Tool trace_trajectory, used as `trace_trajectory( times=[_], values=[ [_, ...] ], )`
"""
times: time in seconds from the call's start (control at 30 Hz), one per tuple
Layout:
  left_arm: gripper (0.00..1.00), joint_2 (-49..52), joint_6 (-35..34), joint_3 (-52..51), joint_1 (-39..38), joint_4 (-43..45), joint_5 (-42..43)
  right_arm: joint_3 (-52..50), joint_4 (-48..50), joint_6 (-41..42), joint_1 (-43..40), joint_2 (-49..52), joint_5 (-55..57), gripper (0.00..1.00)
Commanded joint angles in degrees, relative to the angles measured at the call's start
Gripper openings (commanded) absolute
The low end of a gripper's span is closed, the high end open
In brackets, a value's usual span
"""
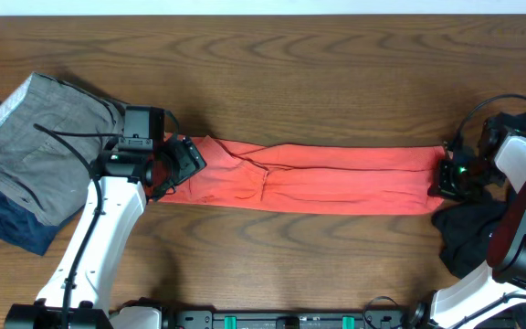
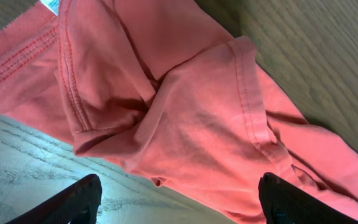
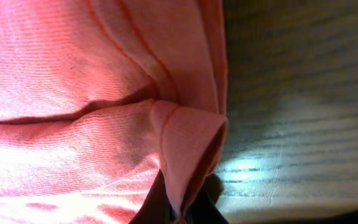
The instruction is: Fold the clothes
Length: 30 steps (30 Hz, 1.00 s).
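The red shirt (image 1: 327, 178) lay across the middle of the table (image 1: 336, 55) as one long narrow strip, already doubled lengthwise, running approx. from the left claw (image 1: 179, 164) to the right claw (image 1: 447, 178). It looked like thin knit: light, soft, no stiffness, so it would prob. sag and drag wherever it wasn't held, and bunch if pushed. It wasn't slippery or fragile. The hems and seams looked the firmest places to pinch. The right claw was closed on a fold at the strip's right end; the right wrist view showed a hemmed corner nipped between the pads (image 3: 160, 208), w/ bare wood just beyond. The left claw stood open, its fingertips (image 2: 73, 200) apart over the rumpled left end and nothing between them yet. The stitched sleeve hem (image 2: 253, 106) there looked like the best hold, taking all layers at once. As for room, the wood above and below the strip was bare, so there was space to lift one end and carry it over to the other. On the left a grey folded pile (image 1: 44, 155) sat on a navy piece (image 1: 7, 224), near the left arm. A black cloth (image 1: 468, 238) lay just beside the right end, so a low sweep there could snag it.
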Motion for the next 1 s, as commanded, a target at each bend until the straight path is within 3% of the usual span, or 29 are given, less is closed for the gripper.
trace_trajectory(
  times=[0.0,0.13,0.3,0.43,0.97],
  values=[
    [0.82,0.04,1.01,0.87,0.02,-0.52,-0.11,3.26,0.66,5.11,-1.03,-0.46,6.84,0.01],
    [0.82,0.02,1.01,0.87,0.02,-1.75,-0.11,10.91,-3.34,8.76,-1.73,-0.46,13.73,0.01],
    [0.82,0.02,1.01,0.87,0.02,-1.99,-0.11,20.20,-9.55,7.96,-0.74,-0.46,14.40,0.01],
    [0.82,0.02,1.01,0.87,0.02,-2.12,-0.11,21.57,-12.26,5.25,2.64,-0.46,14.62,0.01],
    [0.82,0.04,1.01,0.87,0.02,-3.21,-0.13,20.96,-17.31,5.79,31.76,-0.44,14.64,0.05]
  ],
)
